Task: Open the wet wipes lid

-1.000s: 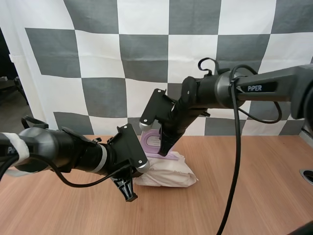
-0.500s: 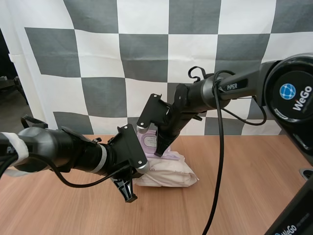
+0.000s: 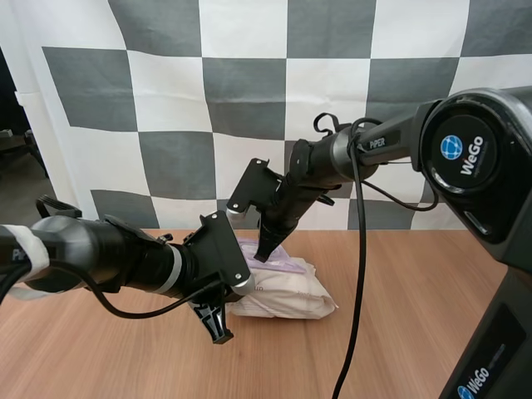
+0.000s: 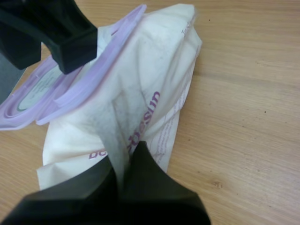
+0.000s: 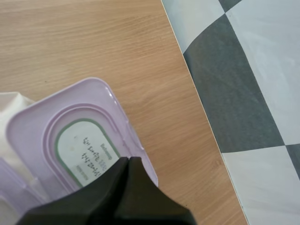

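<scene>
A white wet wipes pack (image 3: 291,291) lies on the wooden table (image 3: 416,332). Its lilac lid (image 3: 278,264) is swung open, away from the pack's top. My left gripper (image 3: 218,322) is shut on the crinkled film at the pack's left end; the left wrist view shows the tips (image 4: 125,161) pinching the wrapper of the pack (image 4: 150,84). My right gripper (image 3: 264,248) reaches down to the lid from above. Seen from the right wrist, its fingers (image 5: 127,161) are shut near the rim of the lid (image 5: 84,140), whose inner face carries a green-ringed label. The lid (image 4: 42,89) lies beside the right fingers (image 4: 70,42).
Bare table (image 3: 432,283) stretches to the right of the pack and in front of it. The table's back edge (image 5: 187,79) runs just behind the lid.
My right gripper has moved down and left, and the lid went from standing upright to lying low behind the pack. The left gripper has kept its hold.
</scene>
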